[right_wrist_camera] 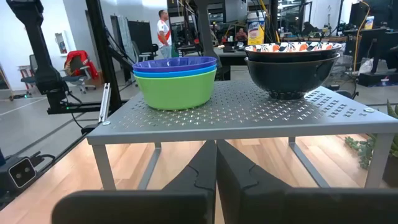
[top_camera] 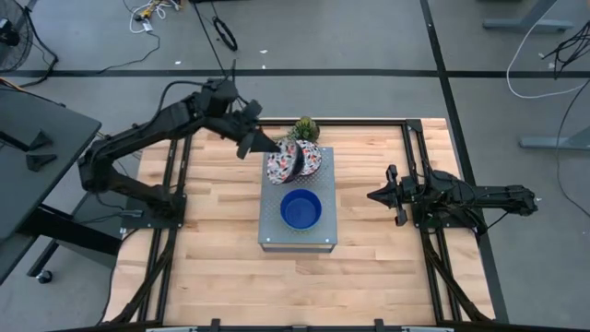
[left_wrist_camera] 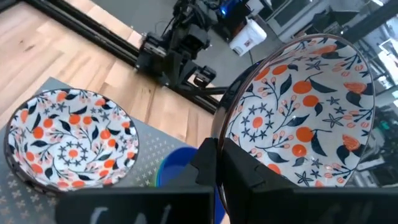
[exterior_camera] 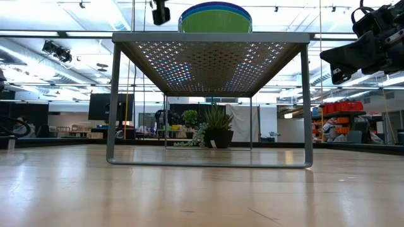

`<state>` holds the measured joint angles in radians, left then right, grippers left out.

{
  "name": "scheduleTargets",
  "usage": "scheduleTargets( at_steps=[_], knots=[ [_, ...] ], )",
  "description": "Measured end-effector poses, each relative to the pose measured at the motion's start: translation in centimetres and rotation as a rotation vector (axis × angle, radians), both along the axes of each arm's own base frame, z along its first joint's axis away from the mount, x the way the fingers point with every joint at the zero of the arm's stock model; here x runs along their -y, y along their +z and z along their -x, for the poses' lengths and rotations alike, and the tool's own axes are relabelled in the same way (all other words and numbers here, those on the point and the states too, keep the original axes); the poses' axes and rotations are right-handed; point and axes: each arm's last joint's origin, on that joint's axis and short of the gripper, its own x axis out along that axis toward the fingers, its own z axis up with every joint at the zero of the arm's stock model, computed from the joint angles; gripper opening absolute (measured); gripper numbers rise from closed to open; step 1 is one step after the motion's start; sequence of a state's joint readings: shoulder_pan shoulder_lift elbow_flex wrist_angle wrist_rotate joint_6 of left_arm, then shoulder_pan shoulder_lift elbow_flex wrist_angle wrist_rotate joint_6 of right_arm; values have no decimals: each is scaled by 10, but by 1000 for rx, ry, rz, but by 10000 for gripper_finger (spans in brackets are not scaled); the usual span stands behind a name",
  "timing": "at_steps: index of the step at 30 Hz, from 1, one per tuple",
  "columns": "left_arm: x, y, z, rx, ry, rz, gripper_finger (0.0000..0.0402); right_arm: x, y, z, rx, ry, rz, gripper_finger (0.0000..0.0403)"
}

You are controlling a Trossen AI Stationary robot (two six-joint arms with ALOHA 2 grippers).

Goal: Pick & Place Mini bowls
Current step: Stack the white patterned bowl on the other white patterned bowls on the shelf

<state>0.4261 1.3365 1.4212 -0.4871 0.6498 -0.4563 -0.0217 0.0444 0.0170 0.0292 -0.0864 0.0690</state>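
Above the far part of the grey perforated box (top_camera: 297,210), the left gripper (top_camera: 277,150) is clamped on the rim of a floral bowl (left_wrist_camera: 305,109), held tilted on edge (its lower rim is cut off behind the dark fingers). Another floral bowl (left_wrist_camera: 71,142) sits on the box just beside it, nested in a dark one (right_wrist_camera: 291,73). The stacked blue and green bowls (right_wrist_camera: 176,81) stand nearer on the box. A small spiky plant (top_camera: 305,129) stands just beyond. Well to the right, the right gripper (top_camera: 376,195) waits, fingers together, holding nothing.
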Motion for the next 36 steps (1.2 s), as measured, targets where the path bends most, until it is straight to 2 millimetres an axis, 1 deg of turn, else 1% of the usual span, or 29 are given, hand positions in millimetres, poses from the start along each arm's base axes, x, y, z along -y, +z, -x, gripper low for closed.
scheduleTargets(
  at_steps=[2,4,9,12,17,22,27,30,36],
  knots=[
    [-6,-3,-5,-15,-1,17,9,0,0,0,0,-1,0,11],
    [-12,-1,-10,-25,0,27,9,0,0,0,0,0,0,11],
    [-25,16,-19,-36,6,-12,9,0,0,0,0,-1,0,11],
    [-35,19,-23,-103,33,-35,9,0,0,0,0,0,0,11],
    [-51,18,-31,-217,117,-82,9,0,0,0,0,0,0,11],
    [-68,4,-44,-302,169,-56,9,0,0,0,0,0,0,11],
    [-80,-18,-59,-369,190,10,9,0,0,0,0,0,0,11],
    [-85,-28,-66,-403,200,47,9,0,0,0,0,0,0,11],
    [-86,-38,-70,-451,209,106,9,0,0,0,0,0,0,11]
  ],
)
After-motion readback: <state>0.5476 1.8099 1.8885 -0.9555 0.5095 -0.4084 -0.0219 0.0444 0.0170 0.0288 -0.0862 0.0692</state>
